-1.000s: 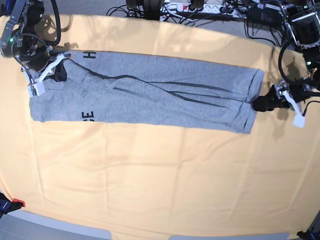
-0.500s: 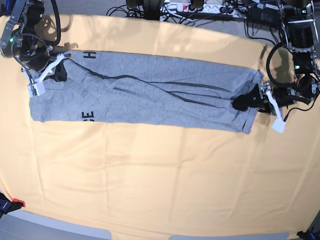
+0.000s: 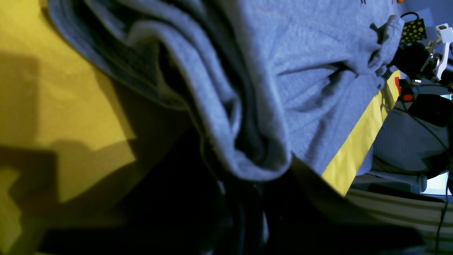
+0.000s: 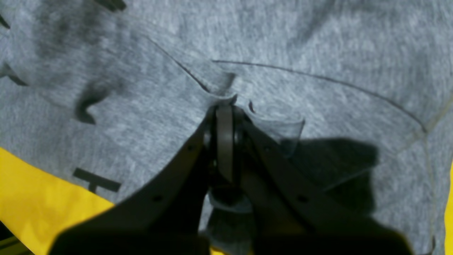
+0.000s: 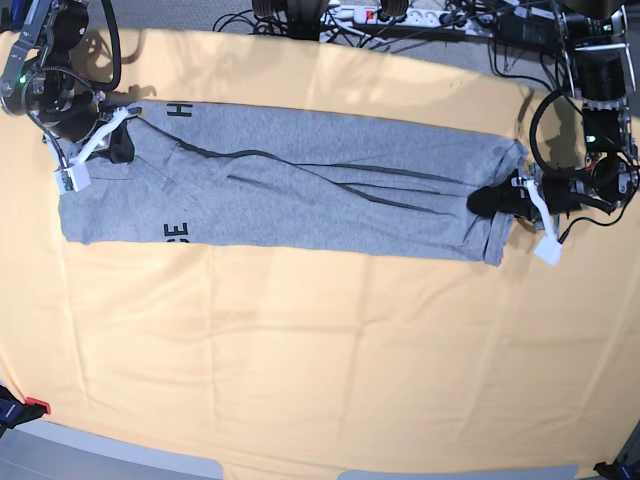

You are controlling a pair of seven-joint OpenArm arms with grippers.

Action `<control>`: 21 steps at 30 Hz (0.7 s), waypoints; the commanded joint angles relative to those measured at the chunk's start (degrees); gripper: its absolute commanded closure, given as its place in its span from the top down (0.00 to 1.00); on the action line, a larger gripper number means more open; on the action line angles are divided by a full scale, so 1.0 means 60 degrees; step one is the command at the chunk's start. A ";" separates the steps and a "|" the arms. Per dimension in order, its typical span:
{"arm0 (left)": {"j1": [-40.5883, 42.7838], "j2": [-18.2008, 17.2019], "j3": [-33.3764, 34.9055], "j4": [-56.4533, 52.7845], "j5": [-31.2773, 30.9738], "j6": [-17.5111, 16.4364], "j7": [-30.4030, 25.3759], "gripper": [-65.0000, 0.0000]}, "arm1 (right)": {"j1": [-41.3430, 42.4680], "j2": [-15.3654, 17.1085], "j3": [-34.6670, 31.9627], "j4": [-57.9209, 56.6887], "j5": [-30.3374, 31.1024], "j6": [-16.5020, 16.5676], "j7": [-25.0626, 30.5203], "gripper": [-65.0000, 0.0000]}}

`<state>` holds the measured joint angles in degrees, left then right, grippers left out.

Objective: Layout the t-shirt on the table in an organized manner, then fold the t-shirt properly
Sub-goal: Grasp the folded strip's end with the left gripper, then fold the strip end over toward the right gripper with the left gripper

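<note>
T-shirt (image 5: 300, 185) lies folded lengthwise on surface (image 5: 320, 340). Legible print: "H", "CE". Right end effector (image 4: 224, 106) and left end effector (image 5: 492, 200) each pinch fabric, clamped closed.

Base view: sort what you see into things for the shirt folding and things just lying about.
For the job:
- t-shirt
- table
- left end effector, at the shirt's edge
- right end effector, shut on the shirt

Lying about:
- cables beyond the far edge
- power strip
- red clip

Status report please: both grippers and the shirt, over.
Right gripper shut on heather-grey cotton t-shirt. Left gripper at its other end, state unclear. Nothing in the way.
</note>
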<state>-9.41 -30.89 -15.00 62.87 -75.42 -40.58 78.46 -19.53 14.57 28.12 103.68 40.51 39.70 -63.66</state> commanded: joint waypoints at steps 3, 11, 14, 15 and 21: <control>-0.0248 -0.0146 -0.0175 0.0040 -0.0025 0.0096 -0.0011 0.00 | 0.0004 0.0102 0.0000 0.0076 -0.0011 0.0049 -0.0178 0.00; -0.0474 -0.0142 -0.1563 0.0040 -0.0036 0.0096 -0.0004 0.00 | 0.0029 0.0138 0.0000 0.0076 -0.0011 0.0049 -0.0182 0.00; -0.0470 -0.0127 -0.1617 0.0040 -0.0040 0.0096 0.0004 0.00 | 0.0055 0.0138 0.0000 0.0076 0.0018 0.0049 -0.0178 0.00; -0.0470 -0.0102 -0.1617 0.0040 -0.0051 0.0096 -0.0004 0.00 | 0.0055 0.0138 0.0000 0.0076 0.0047 0.0049 -0.0175 0.00; -0.0474 -0.0036 -0.1610 0.0040 -0.1597 0.0096 0.0257 0.00 | 0.0055 0.0138 0.0000 0.0076 0.0270 0.0049 -0.0178 0.00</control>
<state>-11.11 -29.78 -24.12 62.35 -83.11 -39.90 81.06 -19.22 14.74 28.10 103.68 42.22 39.72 -64.07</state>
